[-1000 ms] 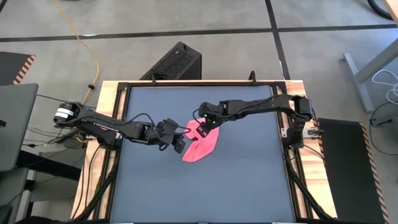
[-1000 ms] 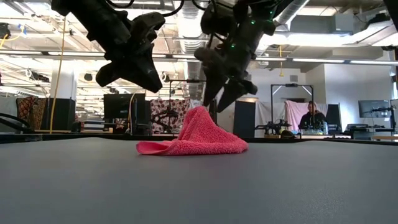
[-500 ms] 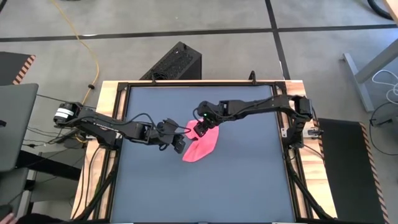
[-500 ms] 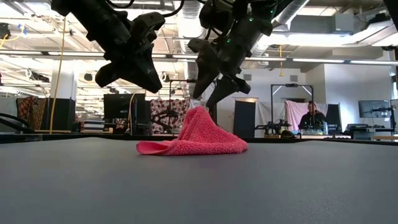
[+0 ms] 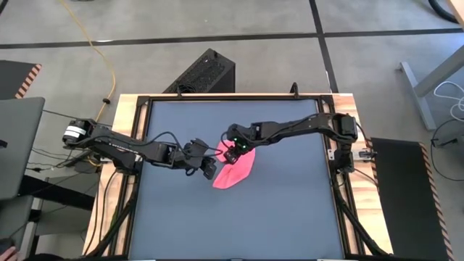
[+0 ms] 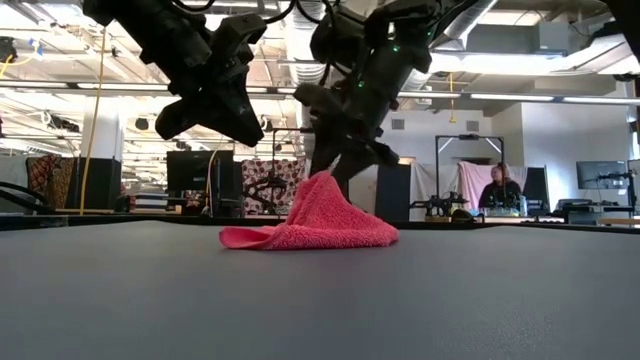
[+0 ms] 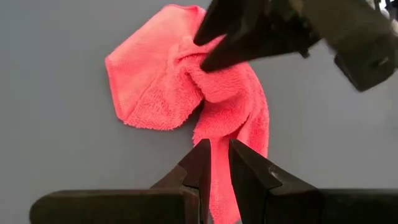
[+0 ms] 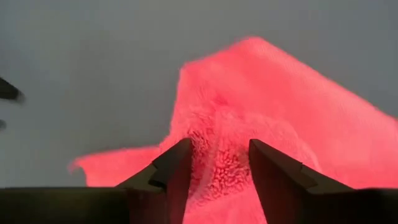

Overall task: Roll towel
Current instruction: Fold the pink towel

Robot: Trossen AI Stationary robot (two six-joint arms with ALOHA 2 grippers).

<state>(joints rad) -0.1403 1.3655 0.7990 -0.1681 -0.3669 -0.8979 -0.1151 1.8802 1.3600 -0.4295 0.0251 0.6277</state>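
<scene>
Lying bunched near the middle of the dark bench (image 5: 290, 210), the pink towel (image 5: 235, 172) rises to a peak at one end. The right gripper (image 5: 230, 154) straddles that peak with its fingers (image 8: 171, 168) parted. The left gripper (image 5: 210, 168) hovers just beside the towel, fingers nearly closed, holding nothing.

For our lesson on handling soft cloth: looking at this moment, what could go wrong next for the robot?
1. The right gripper, open at the raised peak of the pink towel, may pinch only one fold.
2. The towel lies crumpled, not flat, so rolling could bunch it.
3. The left gripper, nearly shut, hangs close by; the arms could collide.
</scene>
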